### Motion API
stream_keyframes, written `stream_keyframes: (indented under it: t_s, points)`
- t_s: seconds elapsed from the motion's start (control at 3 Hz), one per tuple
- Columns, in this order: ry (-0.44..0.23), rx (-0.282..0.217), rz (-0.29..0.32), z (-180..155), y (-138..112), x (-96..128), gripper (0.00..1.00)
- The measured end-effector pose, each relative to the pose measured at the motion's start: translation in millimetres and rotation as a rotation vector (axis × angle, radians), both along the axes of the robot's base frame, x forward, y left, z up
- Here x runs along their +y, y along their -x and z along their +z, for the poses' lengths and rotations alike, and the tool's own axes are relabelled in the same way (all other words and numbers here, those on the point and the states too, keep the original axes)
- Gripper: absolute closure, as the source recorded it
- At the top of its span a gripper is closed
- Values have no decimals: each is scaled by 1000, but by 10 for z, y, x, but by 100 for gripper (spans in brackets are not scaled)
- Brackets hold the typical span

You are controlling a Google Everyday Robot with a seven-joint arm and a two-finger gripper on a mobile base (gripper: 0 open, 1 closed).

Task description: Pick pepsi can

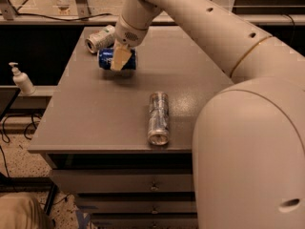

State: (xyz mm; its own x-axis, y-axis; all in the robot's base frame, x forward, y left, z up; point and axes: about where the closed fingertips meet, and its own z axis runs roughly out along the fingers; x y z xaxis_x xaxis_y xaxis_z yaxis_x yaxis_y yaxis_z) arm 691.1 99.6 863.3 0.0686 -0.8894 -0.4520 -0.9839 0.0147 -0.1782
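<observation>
The pepsi can is a short blue can lying on its side at the far left of the grey table. My gripper comes down from above, and its tan fingers are closed around the can's middle. The can hangs a little above the tabletop, with its shadow beneath it. The can's right half is partly hidden by the front finger.
A pale green-and-white can lies just behind the pepsi can. A taller slim silver can lies near the table's front edge. A pump bottle stands on a ledge to the left. Drawers sit under the table.
</observation>
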Motion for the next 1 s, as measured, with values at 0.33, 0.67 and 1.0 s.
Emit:
stream_keyframes:
  t_s: [0.33,0.67,1.0]
  points:
    - [-131,-37,-36,320,-138,-112,100]
    - [-260,-53,-60,604,-167,-227,100]
    - [-264,-46,-59,588,-160,-213,100]
